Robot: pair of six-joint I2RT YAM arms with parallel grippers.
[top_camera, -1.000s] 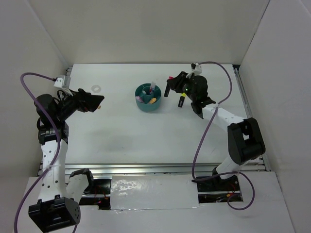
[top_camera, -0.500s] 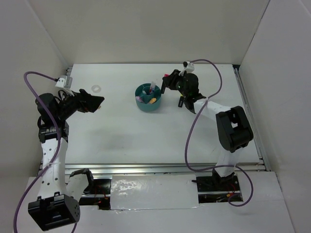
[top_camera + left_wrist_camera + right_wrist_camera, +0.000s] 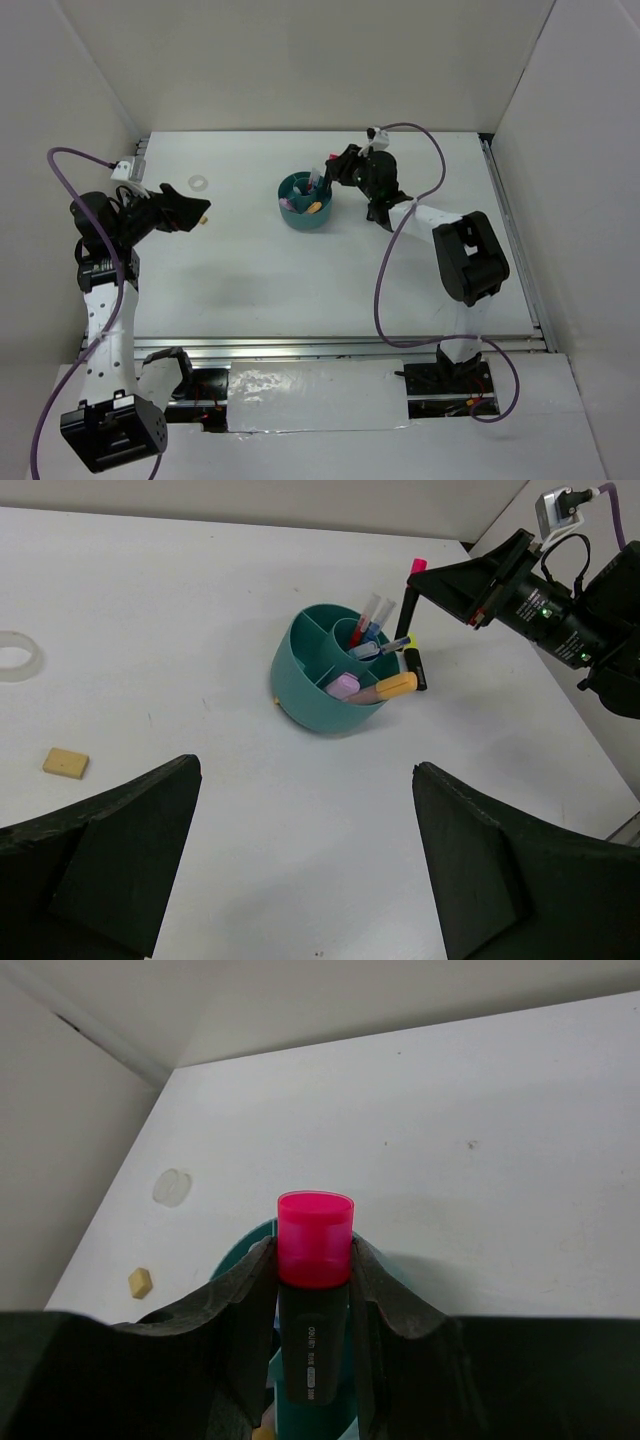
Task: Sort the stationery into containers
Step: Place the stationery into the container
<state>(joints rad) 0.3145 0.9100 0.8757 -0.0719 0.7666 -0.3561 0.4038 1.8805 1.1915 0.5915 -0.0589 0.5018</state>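
From where I stand, the right gripper (image 3: pixel 314 1295) is clamped on a black highlighter (image 3: pixel 312 1345) with a glossy pink cap. Its dark, rubbery-looking fingers (image 3: pixel 252 1285) press in on both sides of the barrel just under the cap and hold it upright. The highlighter hangs at the right rim of the round teal organizer (image 3: pixel 305 685), a smooth plastic tub split by thin walls into a centre well and outer pockets. I cannot tell whether its lower end is over a pocket or just outside the wall. Thin red and blue pens (image 3: pixel 366 628) stand slanted in the centre well, a blunt lilac stick (image 3: pixel 343 685) sits in a near pocket, and an orange stick (image 3: pixel 396 685) leans out over the rim. A second black highlighter with a yellow cap (image 3: pixel 414 666) lies flat on the matte white table (image 3: pixel 300 280), just beside the organizer. Off to the left lie a small flat tan eraser (image 3: pixel 65 763) and a clear ring (image 3: pixel 14 656), well apart from the tub. The left gripper (image 3: pixel 305 772) hovers near them with its broad black fingers spread wide, holding nothing
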